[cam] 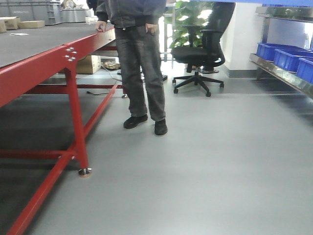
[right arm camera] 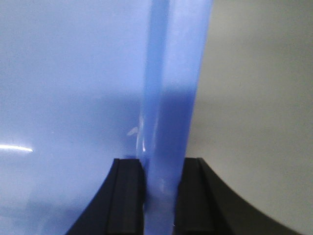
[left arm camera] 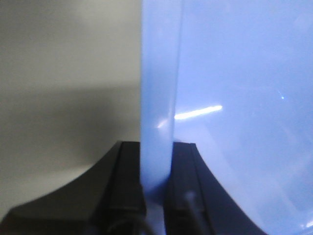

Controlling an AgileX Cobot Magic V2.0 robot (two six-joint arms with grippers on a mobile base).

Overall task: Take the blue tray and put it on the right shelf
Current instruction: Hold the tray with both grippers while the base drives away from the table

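Note:
The blue tray fills the right half of the left wrist view and the left half of the right wrist view, with grey floor beyond it. My left gripper is shut on the tray's flared rim. My right gripper is shut on the opposite rim. A thin blue strip at the top edge of the front view looks like the tray's edge. The right shelf is the shiny steel rack at the far right of the front view. Neither gripper shows in the front view.
Dark-blue bins stand on the shelf. A red-framed table runs along the left. A person stands at its far end. A black office chair stands behind, in front of a plant. Grey floor lies between the table and the shelf.

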